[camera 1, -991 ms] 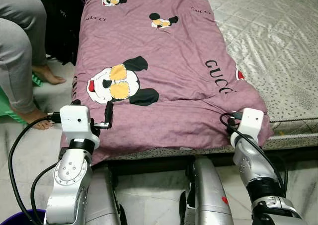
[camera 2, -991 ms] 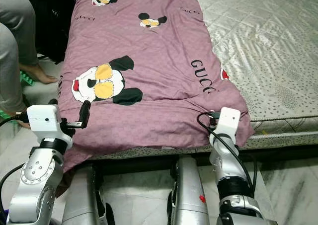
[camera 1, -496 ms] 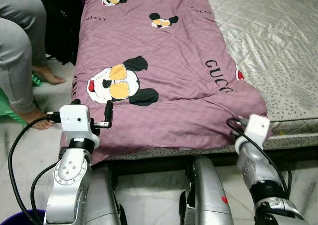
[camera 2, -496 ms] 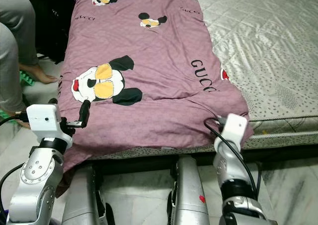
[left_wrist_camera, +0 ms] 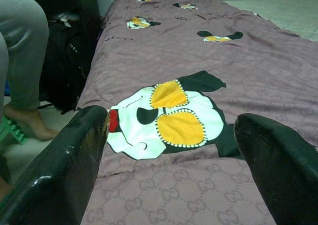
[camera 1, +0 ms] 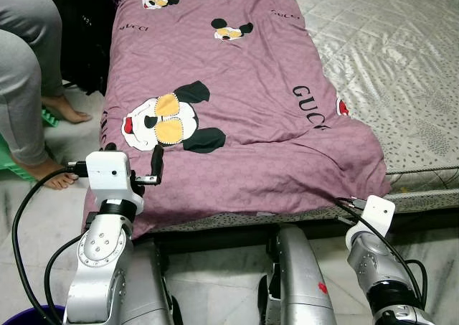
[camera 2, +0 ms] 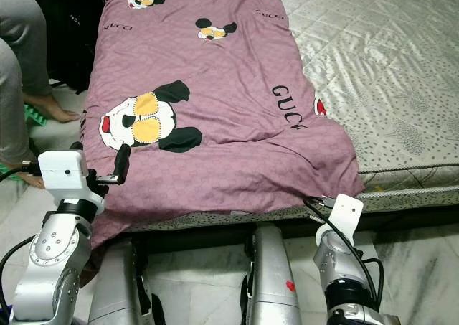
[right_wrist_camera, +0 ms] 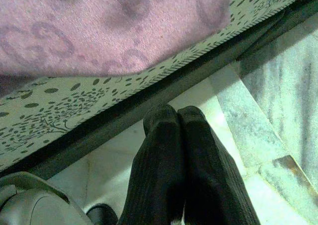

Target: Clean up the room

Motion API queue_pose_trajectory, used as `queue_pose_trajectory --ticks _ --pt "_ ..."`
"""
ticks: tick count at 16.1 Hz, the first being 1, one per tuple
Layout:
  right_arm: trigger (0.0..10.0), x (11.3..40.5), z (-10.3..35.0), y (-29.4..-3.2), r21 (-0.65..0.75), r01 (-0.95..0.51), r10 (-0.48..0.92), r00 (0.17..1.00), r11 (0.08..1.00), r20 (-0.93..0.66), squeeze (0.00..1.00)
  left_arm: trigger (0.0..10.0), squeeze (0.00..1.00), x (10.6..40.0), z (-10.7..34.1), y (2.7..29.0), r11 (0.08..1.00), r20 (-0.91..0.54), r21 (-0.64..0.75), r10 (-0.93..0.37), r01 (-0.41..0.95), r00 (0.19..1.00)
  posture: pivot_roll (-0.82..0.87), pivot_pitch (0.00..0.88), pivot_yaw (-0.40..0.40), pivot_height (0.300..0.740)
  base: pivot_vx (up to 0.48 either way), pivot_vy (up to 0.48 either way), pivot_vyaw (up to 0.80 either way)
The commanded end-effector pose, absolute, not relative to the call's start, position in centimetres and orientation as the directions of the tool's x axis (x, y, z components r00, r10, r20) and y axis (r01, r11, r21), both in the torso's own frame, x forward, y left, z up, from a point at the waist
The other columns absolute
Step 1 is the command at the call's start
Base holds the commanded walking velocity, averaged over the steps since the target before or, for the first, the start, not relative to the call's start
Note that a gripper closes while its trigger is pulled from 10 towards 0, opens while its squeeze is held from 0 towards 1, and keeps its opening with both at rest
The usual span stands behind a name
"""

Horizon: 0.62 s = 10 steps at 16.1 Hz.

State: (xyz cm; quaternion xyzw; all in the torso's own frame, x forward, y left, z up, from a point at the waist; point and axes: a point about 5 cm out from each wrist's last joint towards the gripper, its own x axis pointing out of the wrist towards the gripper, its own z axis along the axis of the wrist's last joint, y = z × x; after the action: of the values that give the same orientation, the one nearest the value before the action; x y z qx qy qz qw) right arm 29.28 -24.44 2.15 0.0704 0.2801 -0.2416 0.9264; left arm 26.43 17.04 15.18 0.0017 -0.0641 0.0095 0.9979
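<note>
Right gripper [right_wrist_camera: 174,135]: lower centre of its wrist view, fingers pressed together on nothing, pointing at the pale floor below the bed edge; its arm sits low right in the eye views.
Left gripper [left_wrist_camera: 171,130]: fingers spread wide, nothing between them, raised at the lower left of the left eye view, above the near left corner of the blanket.
Blanket [camera 1: 237,124]: purple, printed with cartoon mice and lettering, spread along the centre of the frame from the near edge of the bed to the top; its near hem droops over the mattress side.
Handling, as a judgement: soft, limp and light; it will sag and slide rather than lift as one piece. The near corners at the hem look the best places to pinch.
Mattress [camera 1: 401,59]: grey quilted, bare at the right half of the frame.
Containers: a dark purple rim [camera 1: 29,314] at the lower left corner, contents not visible.
Person: grey-trousered legs [camera 1: 29,67], upper left, bare feet on the floor.
</note>
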Motion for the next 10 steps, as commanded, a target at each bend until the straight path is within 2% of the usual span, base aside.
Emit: queue_pose_trajectory --ticks 1,2,3,4,8,10 --pt "0.0 29.1 2.2 -25.0 -0.026 0.488 -0.423 0.727 0.873 -0.542 0.00 10.0 0.00 26.4 15.3 17.3 1.000 0.135 -0.003 0.023 -0.023 0.991 0.02 0.181 0.000 0.524 0.000 0.000 0.00" --pt "0.0 29.8 3.4 -25.5 -0.083 0.479 -0.459 0.757 0.874 -0.465 0.00 10.0 0.00 26.4 15.4 17.3 1.000 0.137 -0.003 0.024 -0.024 0.990 0.02 0.178 -0.001 0.524 0.000 0.000 0.00" --pt "4.4 30.0 4.0 -25.9 -0.120 0.479 -0.481 0.768 0.870 -0.424 0.65 10.0 0.00 26.5 15.4 17.3 1.000 0.138 -0.003 0.024 -0.024 0.990 0.02 0.174 0.000 0.524 0.000 0.000 0.00" --pt "10.0 30.3 5.3 -26.7 -0.176 0.497 -0.526 0.776 0.849 -0.347 1.00 10.0 0.00 26.5 15.4 17.3 1.000 0.140 -0.003 0.024 -0.024 0.990 0.02 0.170 -0.001 0.524 0.000 0.000 0.00" --pt "10.0 30.1 5.9 -27.2 -0.200 0.524 -0.561 0.771 0.828 -0.302 1.00 10.0 0.00 26.7 15.5 17.2 1.000 0.144 -0.005 0.025 -0.025 0.989 0.01 0.166 -0.001 0.524 0.000 0.000 0.00" --pt "10.0 28.9 5.3 -27.5 -0.232 0.520 -0.570 0.761 0.822 -0.310 1.00 10.0 0.00 26.6 15.5 17.2 1.000 0.145 -0.006 0.025 -0.025 0.989 0.01 0.166 -0.002 0.524 0.000 0.000 0.00"
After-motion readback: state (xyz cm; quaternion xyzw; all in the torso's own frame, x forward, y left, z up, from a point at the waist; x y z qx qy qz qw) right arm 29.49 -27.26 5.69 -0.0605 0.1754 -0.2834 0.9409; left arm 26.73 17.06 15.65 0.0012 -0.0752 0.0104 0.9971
